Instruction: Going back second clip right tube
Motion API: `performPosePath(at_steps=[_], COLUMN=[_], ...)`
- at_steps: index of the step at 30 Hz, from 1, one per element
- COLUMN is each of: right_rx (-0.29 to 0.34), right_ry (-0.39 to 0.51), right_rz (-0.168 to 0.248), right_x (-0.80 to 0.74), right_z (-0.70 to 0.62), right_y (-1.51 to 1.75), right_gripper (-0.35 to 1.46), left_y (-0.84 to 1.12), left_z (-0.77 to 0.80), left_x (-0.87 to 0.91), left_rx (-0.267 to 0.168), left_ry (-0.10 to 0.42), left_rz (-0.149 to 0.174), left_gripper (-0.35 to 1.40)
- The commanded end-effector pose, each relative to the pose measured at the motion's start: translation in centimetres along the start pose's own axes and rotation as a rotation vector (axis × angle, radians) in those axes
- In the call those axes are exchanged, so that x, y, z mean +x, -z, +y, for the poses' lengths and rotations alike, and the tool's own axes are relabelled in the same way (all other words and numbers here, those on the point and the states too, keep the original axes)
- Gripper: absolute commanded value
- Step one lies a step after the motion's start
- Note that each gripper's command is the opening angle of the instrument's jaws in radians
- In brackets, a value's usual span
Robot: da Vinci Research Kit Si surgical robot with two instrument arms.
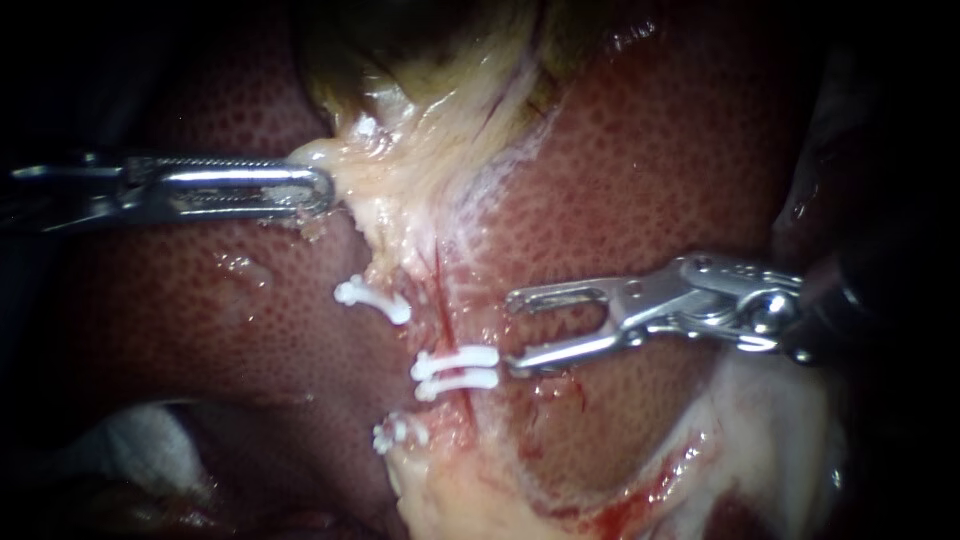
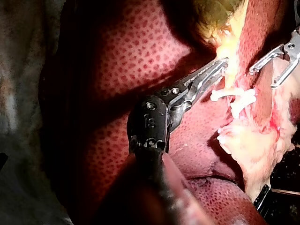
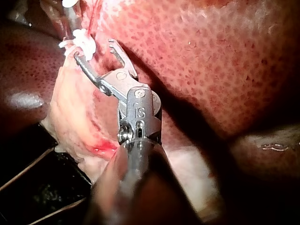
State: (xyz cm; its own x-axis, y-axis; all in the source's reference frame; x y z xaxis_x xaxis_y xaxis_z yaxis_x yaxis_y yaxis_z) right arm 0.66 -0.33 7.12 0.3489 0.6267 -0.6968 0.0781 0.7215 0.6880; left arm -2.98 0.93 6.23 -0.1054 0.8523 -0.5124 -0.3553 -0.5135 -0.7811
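- Endoscope view: the liver (image 1: 700,150) lies broad behind the right tube (image 1: 441,290), leaving the tube bared for clipping.
- Left instrument (image 1: 322,190), up and left of that tube, has its jaws clamped on pale tissue (image 1: 400,170), probably to hold the tube taut.
- Right instrument (image 1: 511,333), just right of the tube, gapes wide and empty, its lower jaw by the clip ends; withdrawal seems next.
- Two clips (image 1: 458,358) cross the tube.
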Motion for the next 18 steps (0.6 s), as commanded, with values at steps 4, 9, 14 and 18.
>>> performPosePath(at_steps=[4,9,14,18], right_rx=[-0.012,-0.028,-0.036,-0.039], right_ry=[0.038,0.058,0.064,0.067], right_rz=[0.002,0.003,0.0,0.0], right_x=[0.32,0.54,0.56,0.51], right_z=[-0.2,-0.37,-0.37,-0.35], right_y=[0.24,0.39,0.45,0.44], right_gripper=[0.49,0.49,0.49,0.49], left_y=[0.0,-0.01,-0.06,-0.21], left_z=[0.0,0.0,-0.04,-0.14], left_x=[0.0,0.0,-0.06,-0.19], left_rx=[0.0,0.0,0.003,0.013], left_ry=[0.0,0.0,-0.004,-0.012], left_rz=[0.0,0.0,0.002,0.006], left_gripper=[-0.35,-0.35,-0.35,-0.35])
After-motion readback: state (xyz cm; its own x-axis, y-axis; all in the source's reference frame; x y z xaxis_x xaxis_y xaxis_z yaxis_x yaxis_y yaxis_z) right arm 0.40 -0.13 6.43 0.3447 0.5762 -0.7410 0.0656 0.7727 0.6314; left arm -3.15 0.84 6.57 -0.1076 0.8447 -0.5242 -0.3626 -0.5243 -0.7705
